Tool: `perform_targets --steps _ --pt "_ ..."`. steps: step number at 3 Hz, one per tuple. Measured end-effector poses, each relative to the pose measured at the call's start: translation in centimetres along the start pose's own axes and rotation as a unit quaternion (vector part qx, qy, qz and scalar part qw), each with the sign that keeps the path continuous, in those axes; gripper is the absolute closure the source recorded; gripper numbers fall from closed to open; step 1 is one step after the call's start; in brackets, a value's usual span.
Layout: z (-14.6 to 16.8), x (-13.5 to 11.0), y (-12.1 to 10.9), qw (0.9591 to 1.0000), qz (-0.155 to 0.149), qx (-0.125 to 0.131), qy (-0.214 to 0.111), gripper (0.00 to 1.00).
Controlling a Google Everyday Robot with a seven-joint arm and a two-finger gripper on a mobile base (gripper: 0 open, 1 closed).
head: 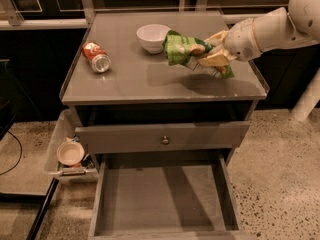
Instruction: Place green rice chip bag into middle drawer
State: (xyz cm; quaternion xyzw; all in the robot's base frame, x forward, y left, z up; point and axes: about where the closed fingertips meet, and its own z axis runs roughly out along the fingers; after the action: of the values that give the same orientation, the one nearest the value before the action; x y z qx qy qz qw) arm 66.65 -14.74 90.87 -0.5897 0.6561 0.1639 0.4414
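Note:
The green rice chip bag (186, 51) is a crumpled light-green foil bag, held clear of the cabinet top at the right, its shadow on the surface below. My gripper (212, 53) comes in from the right on a white arm and is shut on the bag's right part. The middle drawer (162, 196) is pulled open below at the front of the cabinet, with a bare grey floor and low side walls. The bag is above the cabinet top, well behind and above the open drawer.
A white bowl (153, 37) stands at the back of the cabinet top (120, 79), just left of the bag. An orange soda can (96, 57) lies on its side at the left. A shut drawer front with a brass knob (164, 140) sits above the open drawer. A bin with a small bowl (70, 153) stands on the floor at the left.

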Motion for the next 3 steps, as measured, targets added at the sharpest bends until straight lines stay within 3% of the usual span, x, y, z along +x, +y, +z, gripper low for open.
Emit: perform_targets --steps 2,3 --pt "-5.1 0.7 6.4 0.9985 -0.048 -0.011 0.024 1.00" --pt "-7.6 3.0 11.2 0.9985 -0.044 -0.010 0.030 1.00"
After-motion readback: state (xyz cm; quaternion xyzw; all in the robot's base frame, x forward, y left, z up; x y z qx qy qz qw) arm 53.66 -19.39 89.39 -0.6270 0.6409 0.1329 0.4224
